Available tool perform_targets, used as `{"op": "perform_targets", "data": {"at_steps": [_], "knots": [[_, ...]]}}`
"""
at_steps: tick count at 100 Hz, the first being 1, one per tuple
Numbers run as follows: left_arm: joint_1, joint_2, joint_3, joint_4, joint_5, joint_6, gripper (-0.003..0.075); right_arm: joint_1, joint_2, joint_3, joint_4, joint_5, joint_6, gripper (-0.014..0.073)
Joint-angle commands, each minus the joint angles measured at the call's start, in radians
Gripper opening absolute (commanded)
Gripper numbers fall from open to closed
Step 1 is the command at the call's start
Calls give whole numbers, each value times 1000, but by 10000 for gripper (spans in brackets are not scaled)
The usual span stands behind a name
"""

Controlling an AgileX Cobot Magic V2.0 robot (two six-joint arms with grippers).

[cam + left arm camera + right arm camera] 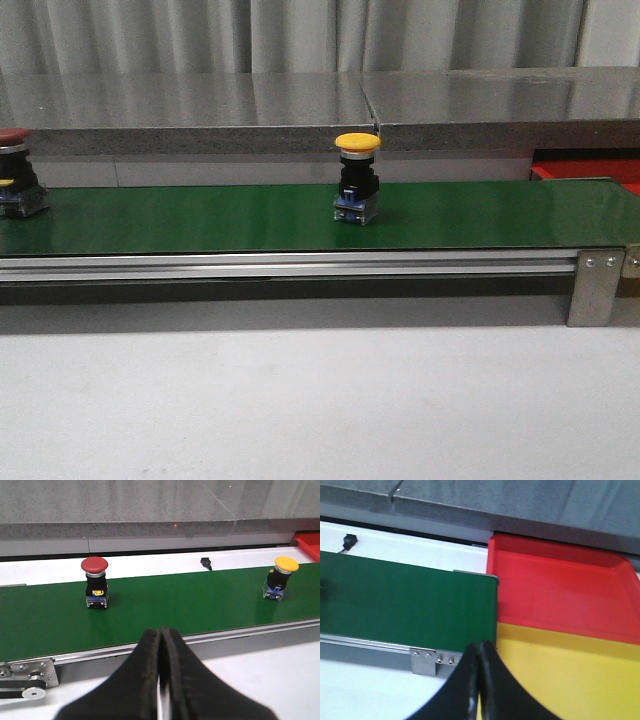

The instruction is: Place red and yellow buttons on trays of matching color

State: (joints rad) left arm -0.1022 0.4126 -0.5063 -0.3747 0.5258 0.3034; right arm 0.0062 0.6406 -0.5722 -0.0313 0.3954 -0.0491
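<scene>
A yellow-capped button (357, 180) (280, 577) stands upright near the middle of the green belt (200, 215). A red-capped button (14, 172) (95, 581) stands on the belt at the far left edge of the front view. My left gripper (161, 632) is shut and empty, on the near side of the belt between the two buttons. My right gripper (480, 647) is shut and empty at the belt's right end. Past that end lie the red tray (560, 592) (590, 170) and, nearer me, the yellow tray (580, 680). No arm shows in the front view.
A grey stone ledge (320, 105) runs behind the belt. The belt's aluminium rail (290, 265) ends in a metal bracket (596, 285) (427, 661). A small black sensor (205, 562) (350, 541) sits on the white surface behind the belt. White tabletop (320, 400) lies in front.
</scene>
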Motion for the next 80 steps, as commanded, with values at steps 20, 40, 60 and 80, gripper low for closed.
{"op": "perform_targets", "data": {"at_steps": [20,40,60,80], "knots": [[-9,10,-26,-27,-67,-1,-19,130,298,-230,-9,14,-17,3],[-9,10,-23,-27,-67,-1,-19,198,480,-370,37,143,-17,416],[-9,10,-23,-27,-67,-1,-19,242,657,-543,44,278,-29,633],[-9,10,-23,-27,-67,-1,-19,278,851,-765,50,451,-105,624]]}}
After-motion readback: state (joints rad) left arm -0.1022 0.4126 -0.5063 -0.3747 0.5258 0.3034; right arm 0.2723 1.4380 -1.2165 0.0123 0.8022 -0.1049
